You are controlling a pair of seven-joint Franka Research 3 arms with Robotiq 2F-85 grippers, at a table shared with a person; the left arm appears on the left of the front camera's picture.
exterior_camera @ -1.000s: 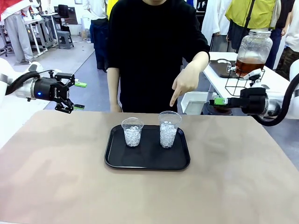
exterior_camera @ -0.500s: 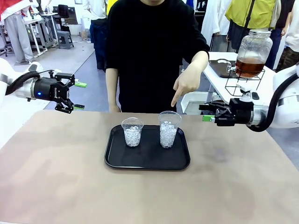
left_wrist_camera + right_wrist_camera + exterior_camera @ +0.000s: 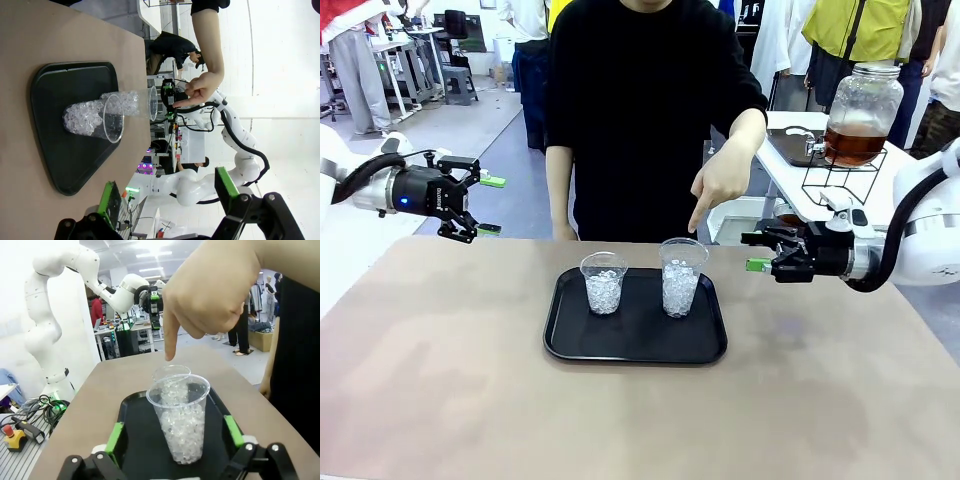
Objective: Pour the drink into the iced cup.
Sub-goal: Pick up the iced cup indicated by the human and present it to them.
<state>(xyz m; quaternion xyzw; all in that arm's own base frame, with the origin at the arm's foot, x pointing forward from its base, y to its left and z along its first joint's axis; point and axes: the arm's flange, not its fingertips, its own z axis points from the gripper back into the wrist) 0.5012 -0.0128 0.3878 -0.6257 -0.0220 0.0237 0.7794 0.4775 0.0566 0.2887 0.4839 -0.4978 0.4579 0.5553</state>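
Iced cup (image 3: 680, 277) pointed at by person's hand (image 3: 720, 180); right pincer (image 3: 755, 251) and left pincer (image 3: 490, 205) both spread

left end effector (image 3: 490, 205): jaws spread wide, level, aimed toward the right end effector | right end effector (image 3: 754, 252): jaws spread wide, level, white arm curving away behind it | spacing: well apart, facing each other
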